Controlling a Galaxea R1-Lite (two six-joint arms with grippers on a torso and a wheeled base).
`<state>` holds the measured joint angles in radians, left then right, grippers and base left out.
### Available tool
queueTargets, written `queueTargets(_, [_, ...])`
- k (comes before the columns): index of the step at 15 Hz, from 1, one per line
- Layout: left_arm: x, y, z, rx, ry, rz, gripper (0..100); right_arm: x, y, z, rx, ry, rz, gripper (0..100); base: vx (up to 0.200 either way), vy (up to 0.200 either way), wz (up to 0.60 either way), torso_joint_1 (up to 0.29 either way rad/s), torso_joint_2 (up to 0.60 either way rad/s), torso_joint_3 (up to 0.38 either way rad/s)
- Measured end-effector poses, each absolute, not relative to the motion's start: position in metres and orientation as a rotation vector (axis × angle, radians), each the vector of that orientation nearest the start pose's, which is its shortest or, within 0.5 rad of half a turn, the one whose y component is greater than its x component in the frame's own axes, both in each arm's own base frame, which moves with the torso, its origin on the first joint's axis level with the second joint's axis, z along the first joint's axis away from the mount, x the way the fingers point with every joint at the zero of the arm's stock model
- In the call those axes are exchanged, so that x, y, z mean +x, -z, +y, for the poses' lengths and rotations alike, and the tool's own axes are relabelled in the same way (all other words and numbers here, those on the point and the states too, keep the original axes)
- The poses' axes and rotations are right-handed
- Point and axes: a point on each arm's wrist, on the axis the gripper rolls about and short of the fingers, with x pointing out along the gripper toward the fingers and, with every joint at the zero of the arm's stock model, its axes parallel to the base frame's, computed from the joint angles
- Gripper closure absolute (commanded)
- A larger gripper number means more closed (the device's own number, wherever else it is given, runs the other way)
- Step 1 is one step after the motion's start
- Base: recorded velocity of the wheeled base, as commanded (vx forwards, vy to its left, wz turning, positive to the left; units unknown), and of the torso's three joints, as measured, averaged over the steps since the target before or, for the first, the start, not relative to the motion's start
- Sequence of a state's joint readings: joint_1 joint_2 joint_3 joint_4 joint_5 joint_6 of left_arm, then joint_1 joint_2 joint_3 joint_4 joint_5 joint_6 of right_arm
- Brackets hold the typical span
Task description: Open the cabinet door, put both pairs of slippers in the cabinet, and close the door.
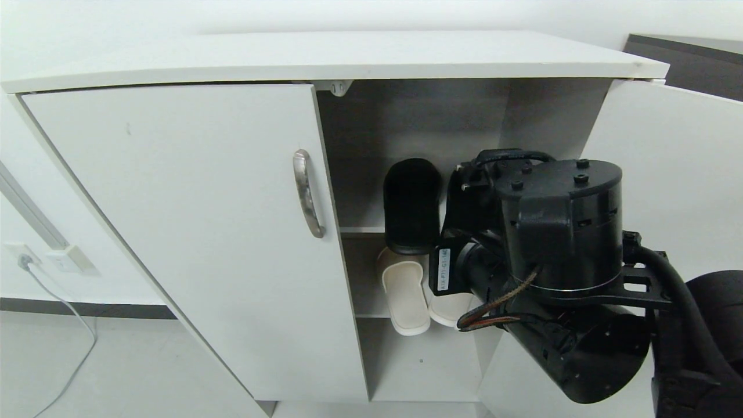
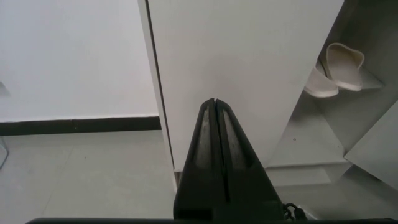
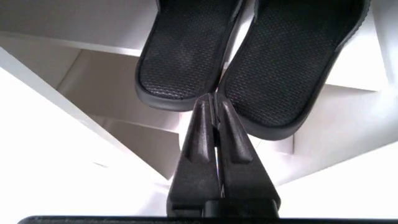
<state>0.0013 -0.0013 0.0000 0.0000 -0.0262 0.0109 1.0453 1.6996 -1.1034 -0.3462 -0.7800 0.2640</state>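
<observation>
My right gripper [image 3: 214,98] is pressed together, its tips right at the heels of the black slippers [image 3: 186,56] on the upper shelf [image 1: 361,223] of the cabinet [image 1: 348,55]. The white slippers [image 1: 404,296] lie on the lower shelf [image 1: 367,307]. The right door [image 1: 667,174] stands open and the left door [image 1: 174,232] is closed. My left gripper [image 2: 214,106], also pressed together, faces the left door. Around the cabinet are a grey floor [image 1: 87,371], a white wall [image 1: 87,23], and a socket [image 1: 23,255] with its cable [image 1: 75,337].

Diffuse, even room light falls brightly on the white cabinet door [image 1: 191,232]. Beyond the right gripper [image 3: 214,98], the cabinet interior [image 1: 406,122] lies in grey, soft-edged shade around the black slippers [image 3: 186,56]. The cabinet top [image 1: 348,58] bows toward the head view's edges.
</observation>
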Motion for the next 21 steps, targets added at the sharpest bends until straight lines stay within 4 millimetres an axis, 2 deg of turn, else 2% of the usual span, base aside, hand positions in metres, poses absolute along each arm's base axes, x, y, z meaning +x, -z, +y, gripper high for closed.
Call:
queueTargets(16, [-0.023, -0.075, -0.001, 0.009, 0.024, -0.001, 100, 0.173, -0.232, 0.267, 0.057, -0.240, 0.187, 100, -0.200, 0.000, 0.00, 0.003, 0.00, 0.001])
queueTargets(21, [-0.023, -0.075, -0.001, 0.009, 0.024, -0.001, 100, 0.177, -0.228, 0.264, 0.059, -0.225, 0.184, 100, 0.000, 0.000, 0.00, 0.000, 0.00, 0.000])
